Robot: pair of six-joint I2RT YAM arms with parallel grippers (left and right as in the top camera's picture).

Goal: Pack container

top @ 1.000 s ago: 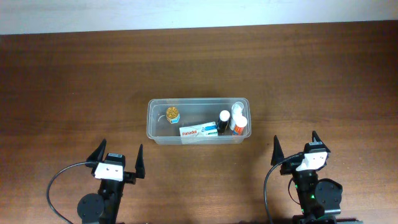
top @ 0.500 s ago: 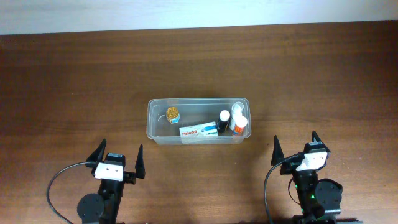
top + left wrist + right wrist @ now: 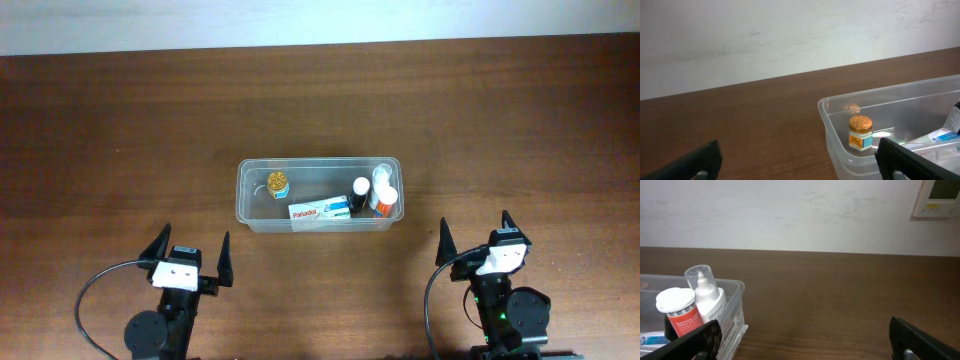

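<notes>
Overhead, container (image 3: 320, 160) lies ahead between spread fingers (image 3: 226, 260).

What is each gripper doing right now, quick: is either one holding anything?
Left gripper: open, holding nothing.
Right gripper: open, holding nothing.

Overhead looks straight down on my whole table (image 3: 120, 120), far off. Left wrist camera sits low at 7 o'clock, facing 12 toward the wall (image 3: 790, 35), near the left end of the container (image 3: 832, 135). Right wrist, low at 5 o'clock, same heading, sees its right end. All three share the container.
</notes>
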